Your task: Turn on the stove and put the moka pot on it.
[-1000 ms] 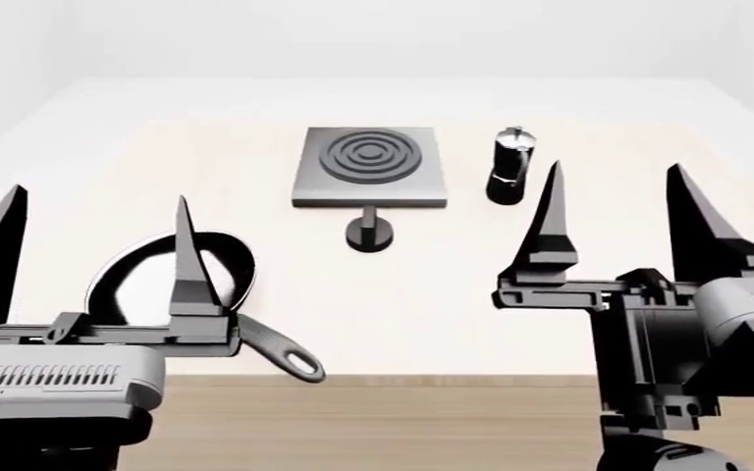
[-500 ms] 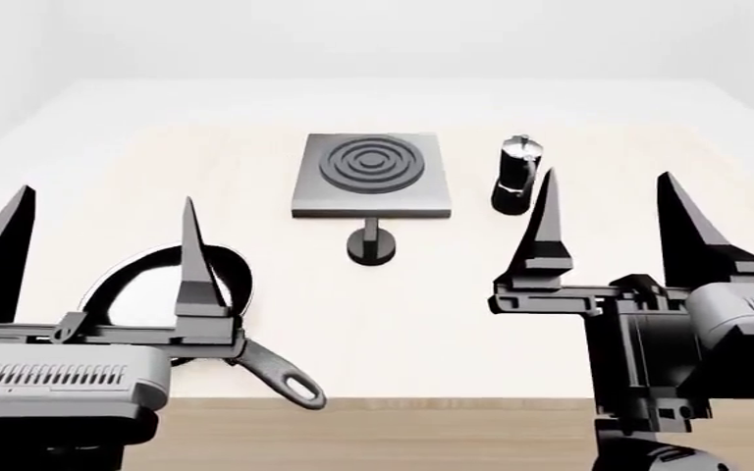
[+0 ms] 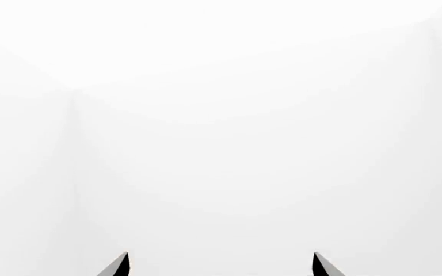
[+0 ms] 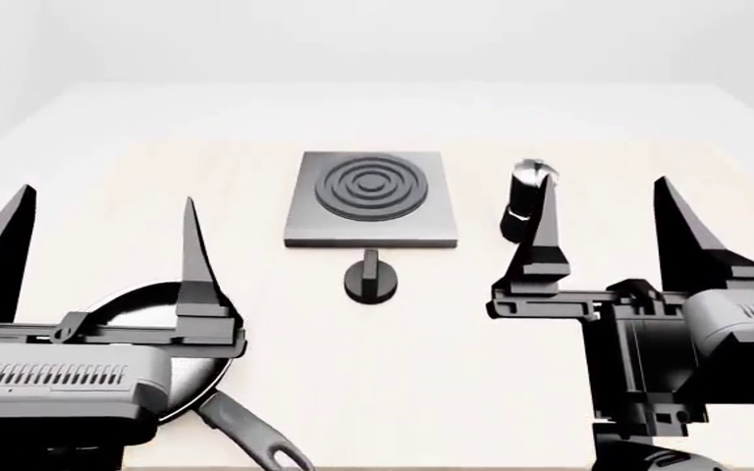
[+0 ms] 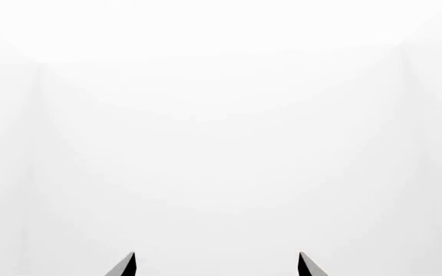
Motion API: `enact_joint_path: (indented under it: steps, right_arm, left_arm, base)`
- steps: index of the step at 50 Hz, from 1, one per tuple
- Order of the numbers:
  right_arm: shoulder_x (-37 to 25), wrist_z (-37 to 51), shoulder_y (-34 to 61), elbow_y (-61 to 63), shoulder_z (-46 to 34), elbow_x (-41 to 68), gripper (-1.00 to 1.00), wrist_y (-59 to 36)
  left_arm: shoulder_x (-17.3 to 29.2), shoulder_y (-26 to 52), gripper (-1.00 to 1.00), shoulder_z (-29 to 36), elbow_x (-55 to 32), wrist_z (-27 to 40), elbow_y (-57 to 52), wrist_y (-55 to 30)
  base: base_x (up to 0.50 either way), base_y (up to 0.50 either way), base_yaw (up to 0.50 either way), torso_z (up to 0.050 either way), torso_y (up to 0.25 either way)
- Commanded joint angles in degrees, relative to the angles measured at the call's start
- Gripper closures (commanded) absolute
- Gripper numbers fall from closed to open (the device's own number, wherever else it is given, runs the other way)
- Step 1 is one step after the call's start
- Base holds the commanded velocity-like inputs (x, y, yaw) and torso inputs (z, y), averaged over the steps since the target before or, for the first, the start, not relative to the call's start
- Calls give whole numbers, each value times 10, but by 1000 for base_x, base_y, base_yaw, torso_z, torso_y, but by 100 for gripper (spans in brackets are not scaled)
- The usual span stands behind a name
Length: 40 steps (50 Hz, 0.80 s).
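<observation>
The stove [image 4: 370, 199], a dark-grey square plate with raised rings, lies at the middle of the table, and its small black round knob [image 4: 370, 280] sits just in front of it. To the stove's right stands the moka pot [image 4: 525, 196], black with a silver top, partly hidden behind a finger of my right gripper [image 4: 603, 186]. That gripper is open and held up in the foreground, nearer to me than the pot. My left gripper [image 4: 106, 196] is open at the front left. Both wrist views show only fingertips [image 3: 121, 265] [image 5: 127, 264] against blank white.
A black frying pan [image 4: 154, 329] with a long handle lies at the front left, mostly behind my left gripper. The light wooden table [image 4: 416, 353] stretches across the view, with white floor and walls beyond it.
The head view has shifted: stove, knob and moka pot sit lower in the frame, and the table's front edge has dropped out of view. Both grippers stay open and keep their places.
</observation>
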<state>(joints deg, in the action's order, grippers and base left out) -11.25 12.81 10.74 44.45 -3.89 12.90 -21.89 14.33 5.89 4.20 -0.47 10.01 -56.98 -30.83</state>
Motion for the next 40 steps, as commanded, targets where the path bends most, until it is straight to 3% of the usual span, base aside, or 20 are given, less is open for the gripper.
enact_joint_path:
  steps: [1,27,32,40]
  right_arm:
    - [-7,7,-4,-4,-5,4,-100,9]
    - [-22,25,-3,-6,-19,15,-100,17]
    - [-26,34,16,12,-15,28,-100,-17]
    - [-29,33,-2,-3,-23,20,-100,17]
  left_arm:
    - [4,1,-100,2,-2,4,0,-1]
    - [11,-2,-100,5,-9,14,1,3]
    - [12,-3,-100,6,-9,15,2,5]
    - [14,-4,-100,6,-12,18,6,10]
  base:
    - [242,0,0,0,0]
    - [210,0,0,0,0]
    - [162,0,0,0,0]
    - [163,0,0,0,0]
